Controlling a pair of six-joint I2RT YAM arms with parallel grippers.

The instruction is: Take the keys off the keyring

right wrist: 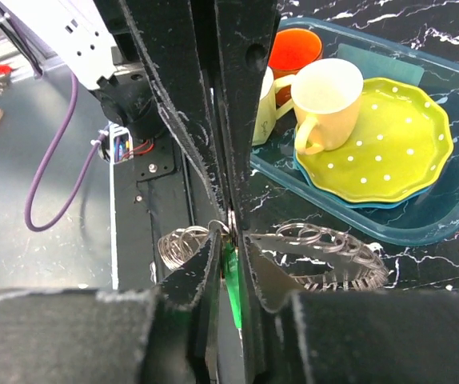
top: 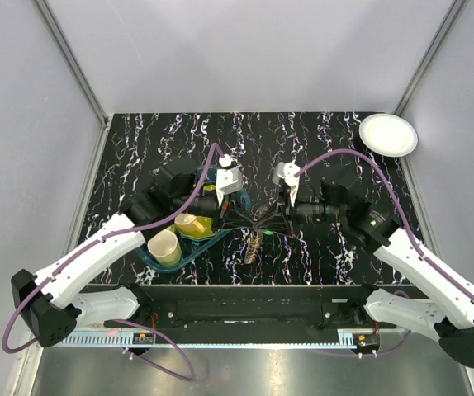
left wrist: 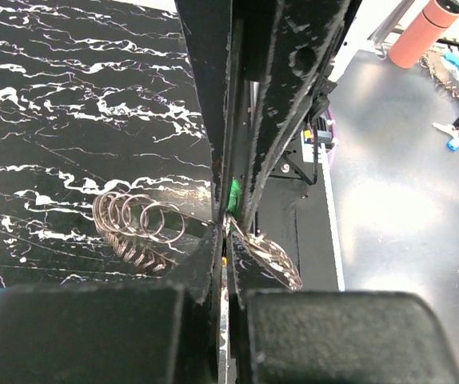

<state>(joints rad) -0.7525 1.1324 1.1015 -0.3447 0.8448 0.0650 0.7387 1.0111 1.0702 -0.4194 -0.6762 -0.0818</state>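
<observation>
Left wrist view: left claw (left wrist: pixel 228 230) clenched on keyring (left wrist: pixel 137 225), coils splayed above marbled table (left wrist: pixel 69 96). Right wrist view: right claw (right wrist: pixel 233 230) clamped on same keyring, near tray (right wrist: pixel 451 221).

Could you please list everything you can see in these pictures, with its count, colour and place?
Table: one, black with white veins, under everything.
Keyring: one, silvery coiled loops, mid-table between the pincers.
Tray: one, teal, on the left part of the table.
Cups: three, two pale yellow and one orange, in the tray.
Dotted plate: one, yellow-green, in the tray under a pale cup.
White plate: one, at the far right corner of the table.
Bottle: one, salmon pink, off the table.
Arms: two, white, reaching in from the near edge.
Left pincer: one, black, shut on the keyring.
Right pincer: one, black, shut on the keyring.
</observation>
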